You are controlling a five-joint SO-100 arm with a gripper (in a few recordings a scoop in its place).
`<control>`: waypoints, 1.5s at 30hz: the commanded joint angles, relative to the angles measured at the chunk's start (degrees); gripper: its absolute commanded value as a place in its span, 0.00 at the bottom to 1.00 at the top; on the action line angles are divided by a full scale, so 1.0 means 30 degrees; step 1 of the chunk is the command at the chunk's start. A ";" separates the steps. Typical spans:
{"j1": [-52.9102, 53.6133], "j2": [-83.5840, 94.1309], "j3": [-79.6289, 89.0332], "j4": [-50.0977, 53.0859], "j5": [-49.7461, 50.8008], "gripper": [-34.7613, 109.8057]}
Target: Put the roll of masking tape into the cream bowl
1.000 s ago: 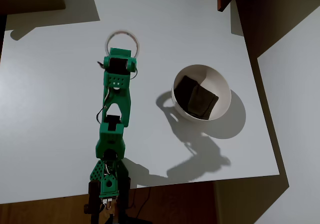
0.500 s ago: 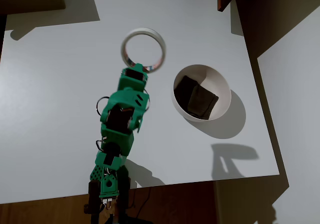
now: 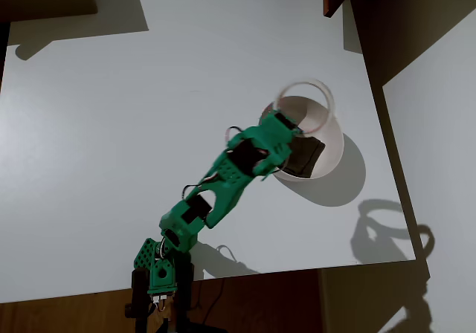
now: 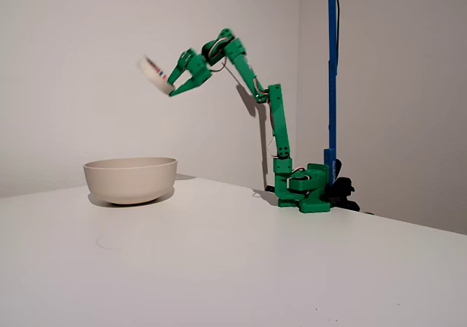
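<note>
High in the fixed view, the green two-finger gripper (image 4: 172, 87) pinches the blurred white ring-shaped roll of masking tape (image 4: 153, 74) by its rim, well above the round cream-white bowl (image 4: 130, 179). Overhead, the tape (image 3: 305, 104) overlaps the bowl's (image 3: 334, 154) upper-right-of-centre spot.

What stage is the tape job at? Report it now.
Done: the roll of masking tape is off the table, clamped in the gripper. In hand: it hangs high over the cream bowl; in the overhead view the ring overlaps the bowl's rim. Left: lower it and release it inside, where a dark cloth lies.
</note>
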 commanded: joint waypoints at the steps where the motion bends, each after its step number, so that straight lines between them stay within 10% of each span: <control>1: 0.1172 -0.1465 -0.0527 -0.1582 -0.0791 0.18; 24: 0.1729 -0.9668 -0.0557 -0.3809 -0.1904 0.18; 28: 0.1699 -0.9463 -0.0557 -0.3867 -0.1523 0.33; 45: 0.0527 -0.6064 -0.0557 -0.3105 0.0820 0.18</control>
